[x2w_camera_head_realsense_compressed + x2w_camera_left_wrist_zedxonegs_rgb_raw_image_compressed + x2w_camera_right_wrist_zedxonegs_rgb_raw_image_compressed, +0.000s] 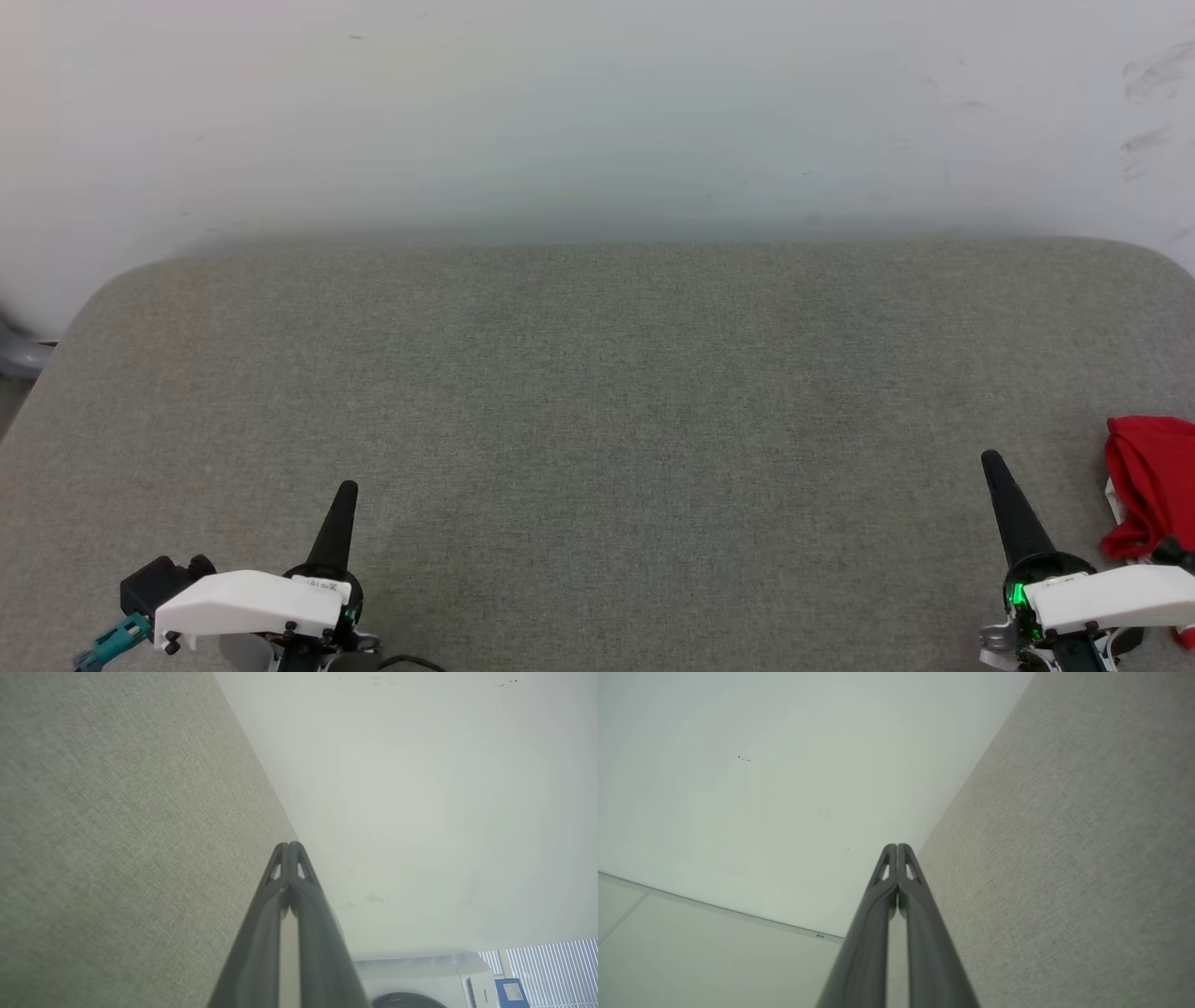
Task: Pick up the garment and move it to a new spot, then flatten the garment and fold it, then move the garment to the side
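Note:
The garment (1153,490) lies bunched in a red heap with a bit of white at the far right edge of the grey table (597,392), cut off by the head view's border. My right gripper (991,459) stands just left of it, shut and empty, fingers pointing up the view. My left gripper (347,487) rests at the lower left, also shut with nothing in it. In the left wrist view my left gripper (289,844) has its tips pressed together, and so does my right gripper (896,846) in the right wrist view.
A pale wall (597,112) rises behind the table's far edge. A white appliance (420,980) with a dark round door and a window blind (551,966) show in the left wrist view. The table's corners are rounded.

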You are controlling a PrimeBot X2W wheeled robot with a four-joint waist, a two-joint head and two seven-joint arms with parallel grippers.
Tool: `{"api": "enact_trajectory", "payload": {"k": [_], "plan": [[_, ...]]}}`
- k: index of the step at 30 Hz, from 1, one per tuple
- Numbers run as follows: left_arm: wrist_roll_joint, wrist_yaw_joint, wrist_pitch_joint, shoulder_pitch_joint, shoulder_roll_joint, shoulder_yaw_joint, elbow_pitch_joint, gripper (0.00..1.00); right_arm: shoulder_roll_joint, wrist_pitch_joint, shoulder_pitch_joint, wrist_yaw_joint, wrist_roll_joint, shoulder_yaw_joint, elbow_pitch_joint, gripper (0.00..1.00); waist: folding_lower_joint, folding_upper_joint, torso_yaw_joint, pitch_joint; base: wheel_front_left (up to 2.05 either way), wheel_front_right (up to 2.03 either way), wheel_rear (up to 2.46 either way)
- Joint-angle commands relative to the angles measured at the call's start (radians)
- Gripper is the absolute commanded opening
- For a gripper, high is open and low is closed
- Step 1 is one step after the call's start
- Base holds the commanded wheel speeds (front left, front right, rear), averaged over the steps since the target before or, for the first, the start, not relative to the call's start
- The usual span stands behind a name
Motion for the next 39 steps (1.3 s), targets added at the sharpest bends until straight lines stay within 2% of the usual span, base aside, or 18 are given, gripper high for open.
{"api": "enact_trajectory", "payload": {"k": [1,39], "plan": [[-0.024,-0.009,0.006,-0.022,-0.001,0.011,-0.009,0.0,-0.004,0.003,-0.025,0.0,0.031,-0.002,0.001,0.0,-0.0001,0.0,0.0,0.001,0.0,0.0,0.0],[-0.292,-0.061,0.083,-0.05,-0.039,0.083,-0.008,0.0,-0.002,0.027,-0.091,0.0,0.333,-0.007,0.079,0.0,-0.0001,0.0,-0.003,0.023,0.0,0.0,0.0]]}}
